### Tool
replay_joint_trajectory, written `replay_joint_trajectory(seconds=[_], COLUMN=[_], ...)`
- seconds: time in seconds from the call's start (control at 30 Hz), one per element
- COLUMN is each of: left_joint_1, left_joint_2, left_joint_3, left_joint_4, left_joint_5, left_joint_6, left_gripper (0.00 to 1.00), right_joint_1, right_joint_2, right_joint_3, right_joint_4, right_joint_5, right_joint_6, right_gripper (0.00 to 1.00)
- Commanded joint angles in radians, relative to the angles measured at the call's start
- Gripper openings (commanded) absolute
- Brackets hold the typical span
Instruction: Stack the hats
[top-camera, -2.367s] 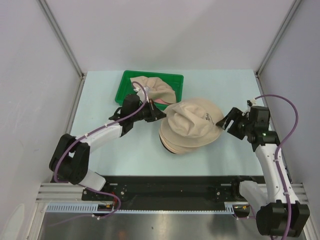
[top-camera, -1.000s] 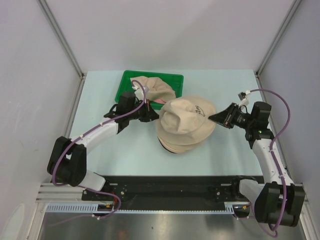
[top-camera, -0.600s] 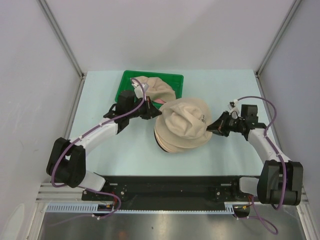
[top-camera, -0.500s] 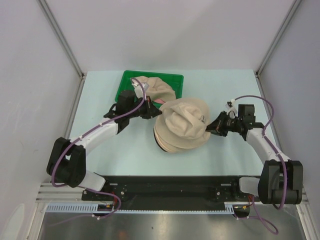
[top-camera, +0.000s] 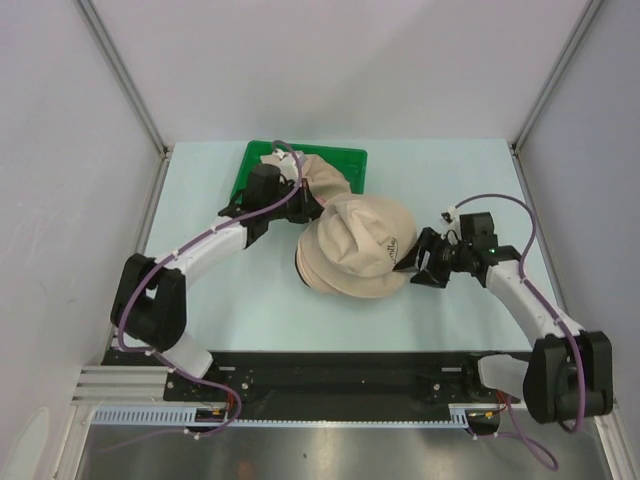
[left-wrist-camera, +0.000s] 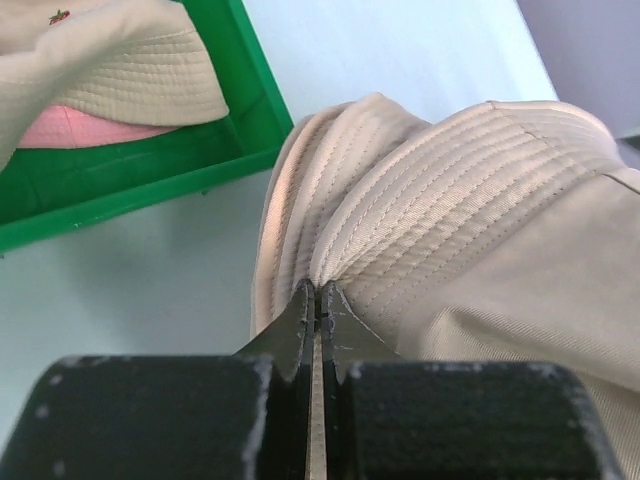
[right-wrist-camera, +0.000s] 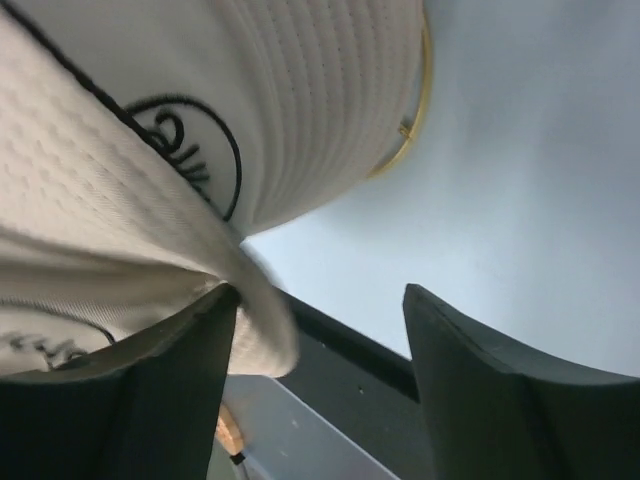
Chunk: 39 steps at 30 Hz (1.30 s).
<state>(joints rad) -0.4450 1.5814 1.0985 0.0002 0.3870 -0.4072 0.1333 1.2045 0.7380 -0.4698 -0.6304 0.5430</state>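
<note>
A stack of beige hats (top-camera: 350, 262) lies mid-table; its top hat (top-camera: 365, 235) bears a black script logo. My left gripper (top-camera: 306, 207) is at the top hat's far-left edge. In the left wrist view it (left-wrist-camera: 317, 292) is shut, with a fold of the top hat (left-wrist-camera: 480, 200) pinched between its tips. My right gripper (top-camera: 414, 266) is at the stack's right side. In the right wrist view it (right-wrist-camera: 318, 295) is wide open, and the brim of the top hat (right-wrist-camera: 300, 90) drapes over its left finger (right-wrist-camera: 150, 400). Another beige hat (top-camera: 322, 175) with a pink inner side lies in the tray.
The green plastic tray (top-camera: 250, 165) stands at the back, behind the left gripper; it also shows in the left wrist view (left-wrist-camera: 150, 175). A gold wire ring (right-wrist-camera: 418, 100) shows under the stack's edge. The black base rail (top-camera: 350, 370) runs along the near edge.
The top hat and stack have shifted left. My left gripper moved back toward the tray with the hat's edge. My right gripper came in lower against the stack's right brim.
</note>
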Motion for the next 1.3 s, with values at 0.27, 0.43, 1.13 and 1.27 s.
replay_joint_trajectory(seconds=[0.27,0.43,1.13,1.27], left_joint_1=[0.003,0.005,0.034,-0.044], left_joint_2=[0.091,0.054,-0.4,-0.543], left_joint_3=[0.189,0.19,-0.15,-0.32], left_joint_4=[-0.071,-0.074,-0.122,-0.005], left_joint_5=[-0.023,-0.054,-0.174,-0.142], left_joint_6=[0.099,0.085,-0.108,-0.208], left_gripper=[0.3,0.69,0.95,0.93], right_joint_1=[-0.211,-0.248,-0.241,-0.238], right_joint_2=[-0.266,-0.217,0.047,0.04], right_joint_3=[0.219,0.198,0.06,0.021], right_joint_4=[-0.298,-0.037,0.474,0.491], right_joint_5=[0.0,-0.12,-0.338,-0.367], right_joint_6=[-0.164,-0.065,0.035,0.066], right_gripper=[0.74,0.74,0.73,0.59])
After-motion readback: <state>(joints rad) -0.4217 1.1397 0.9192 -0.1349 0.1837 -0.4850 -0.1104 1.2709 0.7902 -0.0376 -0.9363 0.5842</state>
